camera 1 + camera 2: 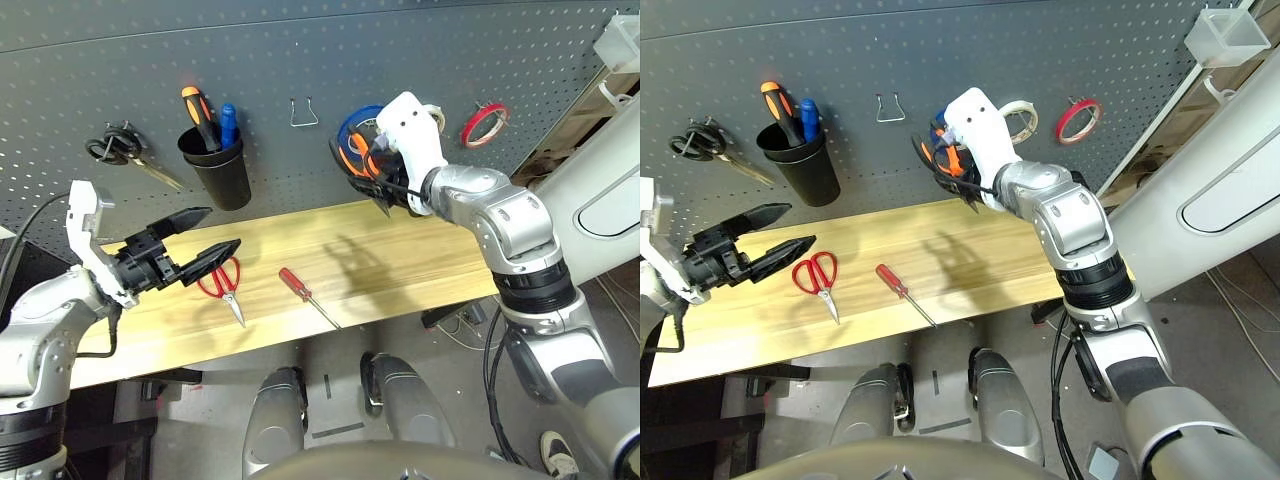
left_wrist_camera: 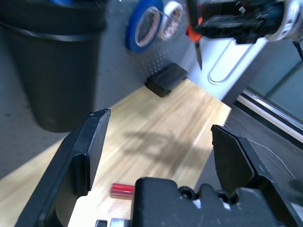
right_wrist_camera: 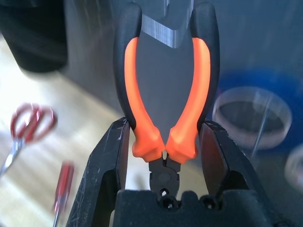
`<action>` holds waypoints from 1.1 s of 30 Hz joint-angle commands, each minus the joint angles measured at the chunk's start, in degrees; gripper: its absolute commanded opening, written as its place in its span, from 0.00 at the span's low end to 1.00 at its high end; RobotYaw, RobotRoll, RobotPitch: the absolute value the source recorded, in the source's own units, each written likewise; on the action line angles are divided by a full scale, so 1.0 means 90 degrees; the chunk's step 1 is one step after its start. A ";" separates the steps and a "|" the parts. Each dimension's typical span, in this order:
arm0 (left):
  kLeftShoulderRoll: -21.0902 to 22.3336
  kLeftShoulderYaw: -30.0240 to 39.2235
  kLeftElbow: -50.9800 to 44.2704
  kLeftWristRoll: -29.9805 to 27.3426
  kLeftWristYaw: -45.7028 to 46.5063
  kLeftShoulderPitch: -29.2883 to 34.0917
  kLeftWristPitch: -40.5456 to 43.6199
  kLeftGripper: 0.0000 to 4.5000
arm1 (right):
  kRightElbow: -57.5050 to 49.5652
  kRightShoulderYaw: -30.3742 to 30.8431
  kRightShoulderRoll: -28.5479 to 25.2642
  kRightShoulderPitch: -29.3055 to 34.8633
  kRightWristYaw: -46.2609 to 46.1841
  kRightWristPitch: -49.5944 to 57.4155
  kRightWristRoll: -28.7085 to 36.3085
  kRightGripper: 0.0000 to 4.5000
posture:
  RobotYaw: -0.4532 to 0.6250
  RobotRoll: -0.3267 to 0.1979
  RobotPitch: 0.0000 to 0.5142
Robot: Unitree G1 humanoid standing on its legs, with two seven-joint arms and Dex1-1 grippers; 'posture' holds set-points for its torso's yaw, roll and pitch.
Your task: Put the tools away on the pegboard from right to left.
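Observation:
The thin red tape ring hangs on the dark grey pegboard at the far right. My right gripper is shut on the orange-and-black pliers near their hinge. It holds them up against the board beside the blue tape roll, handles toward a metal hook. On the wooden table lie the red-handled scissors and the red-handled screwdriver. My left gripper hovers open just left of the scissors, with nothing between its fingers.
A black cup holder on the board carries an orange-and-black tool and a blue one. Black-handled scissors hang at the far left. An empty wire hook sits between the cup and the blue tape. A white tape roll hangs behind my right wrist.

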 commanded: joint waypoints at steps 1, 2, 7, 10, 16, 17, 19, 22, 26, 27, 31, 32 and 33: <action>0.0094 0.0146 0.0043 -0.0147 -0.0047 -0.0081 0.0176 1.00 | 0.0168 -0.0207 0.0128 -0.0391 0.0007 -0.0682 0.0082 0.51 | 0.42 0.62 0.11; 0.0091 0.0167 0.0036 -0.0164 -0.0036 -0.0093 0.0204 1.00 | 0.0224 -0.0221 0.0161 -0.0466 -0.0005 -0.0794 0.0079 0.51 | 0.42 0.62 0.11; 0.0121 0.0275 -0.0229 -0.0373 0.0149 -0.0173 0.0540 1.00 | 0.0767 -0.0255 0.0441 -0.1026 -0.0225 -0.1731 -0.0076 0.51 | 0.43 0.62 0.12; 0.0108 0.0338 -0.0331 -0.0451 0.0336 -0.0273 0.0666 1.00 | 0.1216 -0.0193 0.0588 -0.1275 -0.0396 -0.2432 -0.0274 0.51 | 0.44 0.62 0.13; 0.0020 0.0565 -0.0567 -0.0585 0.0740 -0.0229 0.0793 1.00 | 0.1919 -0.0158 0.0835 -0.1564 -0.0675 -0.3526 -0.0566 0.51 | 0.45 0.62 0.14; 0.0040 0.0584 -0.0598 -0.0582 0.0765 -0.0204 0.0818 1.00 | 0.2030 -0.0182 0.0902 -0.1608 -0.0723 -0.3673 -0.0574 0.51 | 0.45 0.62 0.14; 0.0053 0.0616 -0.0648 -0.0574 0.0822 -0.0176 0.0839 1.00 | 0.2236 -0.0195 0.0996 -0.1679 -0.0803 -0.3953 -0.0627 0.51 | 0.46 0.62 0.15; 0.0064 0.0631 -0.0696 -0.0614 0.0880 -0.0185 0.0888 1.00 | 0.2592 -0.0188 0.1128 -0.1765 -0.0911 -0.4467 -0.0739 0.51 | 0.46 0.62 0.16; 0.0064 0.0566 -0.0750 -0.0643 0.0965 -0.0254 0.0959 1.00 | 0.3325 -0.0046 0.1288 -0.1879 -0.1062 -0.5249 -0.1045 0.51 | 0.46 0.62 0.17; 0.0064 0.0552 -0.0762 -0.0657 0.0989 -0.0279 0.0984 1.00 | 0.3481 -0.0033 0.1324 -0.1904 -0.1102 -0.5393 -0.1111 0.51 | 0.46 0.62 0.17; 0.0075 0.0504 -0.0775 -0.0688 0.1027 -0.0376 0.1061 1.00 | 0.4138 0.0019 0.1477 -0.1991 -0.1276 -0.6016 -0.1387 0.51 | 0.46 0.62 0.18; 0.0080 0.0496 -0.0774 -0.0681 0.1011 -0.0385 0.1068 1.00 | 0.4300 0.0038 0.1505 -0.2001 -0.1318 -0.6190 -0.1467 0.51 | 0.46 0.62 0.19; 0.0077 0.0489 -0.0776 -0.0675 0.0999 -0.0387 0.1074 1.00 | 0.4481 0.0042 0.1549 -0.1992 -0.1380 -0.6366 -0.1527 0.51 | 0.46 0.62 0.19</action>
